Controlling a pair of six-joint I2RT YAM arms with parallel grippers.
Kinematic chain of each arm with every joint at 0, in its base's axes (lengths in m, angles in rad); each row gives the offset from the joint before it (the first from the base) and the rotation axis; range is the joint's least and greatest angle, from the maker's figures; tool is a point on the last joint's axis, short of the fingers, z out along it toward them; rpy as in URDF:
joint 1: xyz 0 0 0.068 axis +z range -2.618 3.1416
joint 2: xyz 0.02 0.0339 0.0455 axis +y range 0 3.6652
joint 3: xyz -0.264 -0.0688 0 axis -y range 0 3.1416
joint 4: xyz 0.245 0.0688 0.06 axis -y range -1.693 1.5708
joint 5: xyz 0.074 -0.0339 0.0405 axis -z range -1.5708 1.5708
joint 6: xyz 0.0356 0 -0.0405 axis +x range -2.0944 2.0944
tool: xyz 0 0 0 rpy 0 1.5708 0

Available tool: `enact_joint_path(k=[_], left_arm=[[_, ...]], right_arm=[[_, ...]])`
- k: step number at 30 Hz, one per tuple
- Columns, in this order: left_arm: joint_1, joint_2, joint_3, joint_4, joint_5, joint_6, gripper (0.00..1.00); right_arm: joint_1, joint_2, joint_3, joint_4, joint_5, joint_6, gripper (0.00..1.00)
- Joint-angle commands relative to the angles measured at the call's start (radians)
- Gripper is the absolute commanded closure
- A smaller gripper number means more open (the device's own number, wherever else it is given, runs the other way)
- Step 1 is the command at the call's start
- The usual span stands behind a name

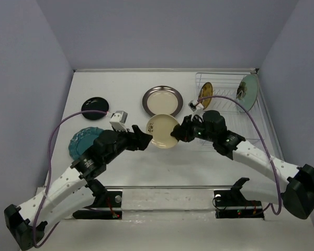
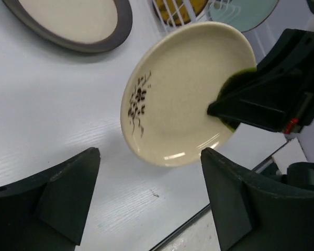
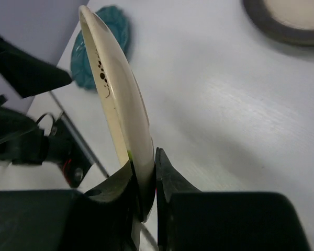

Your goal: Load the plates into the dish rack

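Right hand (image 3: 145, 180) pinches cream plate (image 2: 183, 99) w/ dark floral sprig; left hand (image 2: 149, 152) spread.

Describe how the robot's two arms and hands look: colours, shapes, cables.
The left arm and right arm have white perforated links, black joints and black bases. A purple cable loops along each. The left hand and right hand are black, with thick wedge-shaped fingers. A small white camera block sits at each wrist.
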State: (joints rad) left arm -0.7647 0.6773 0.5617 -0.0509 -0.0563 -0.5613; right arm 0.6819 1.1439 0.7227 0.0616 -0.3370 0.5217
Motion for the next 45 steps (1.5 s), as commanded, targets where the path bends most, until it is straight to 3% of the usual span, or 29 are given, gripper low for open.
enact_joint_path(k=[1, 4, 8, 10, 15, 21, 31, 38, 45], left_arm=[[-0.002, -0.106, 0.141, -0.111, -0.035, 0.066, 0.05], [-0.002, -0.179, 0.149, -0.181, -0.076, 0.121, 0.01], [-0.001, -0.246, 0.095, -0.210, -0.136, 0.118, 0.01], [-0.002, -0.258, 0.096, -0.195, -0.120, 0.132, 0.01], [0.002, -0.248, 0.101, -0.193, -0.105, 0.156, 0.01], [0.008, -0.239, 0.101, -0.191, -0.082, 0.163, 0.01], [0.025, -0.234, 0.099, -0.188, -0.077, 0.161, 0.01], [0.067, -0.203, 0.102, -0.190, -0.080, 0.167, 0.02], [0.160, -0.167, 0.095, -0.164, 0.004, 0.175, 0.02]], right_arm=[[-0.005, -0.101, 0.144, -0.017, 0.417, -0.104, 0.93], [-0.051, -0.104, 0.247, -0.043, 0.714, -0.178, 0.93], [-0.174, -0.073, 0.325, -0.042, 0.977, -0.210, 0.93], [-0.282, -0.034, 0.351, -0.037, 1.020, -0.219, 0.93], [-0.429, 0.123, 0.429, 0.006, 1.053, -0.343, 0.93], [-0.452, 0.325, 0.515, 0.027, 1.012, -0.468, 0.93], [-0.452, 0.510, 0.547, -0.057, 0.967, -0.371, 0.93], [-0.452, 0.534, 0.547, -0.117, 0.920, -0.302, 0.93], [-0.452, 0.487, 0.560, -0.144, 0.909, -0.302, 0.93]])
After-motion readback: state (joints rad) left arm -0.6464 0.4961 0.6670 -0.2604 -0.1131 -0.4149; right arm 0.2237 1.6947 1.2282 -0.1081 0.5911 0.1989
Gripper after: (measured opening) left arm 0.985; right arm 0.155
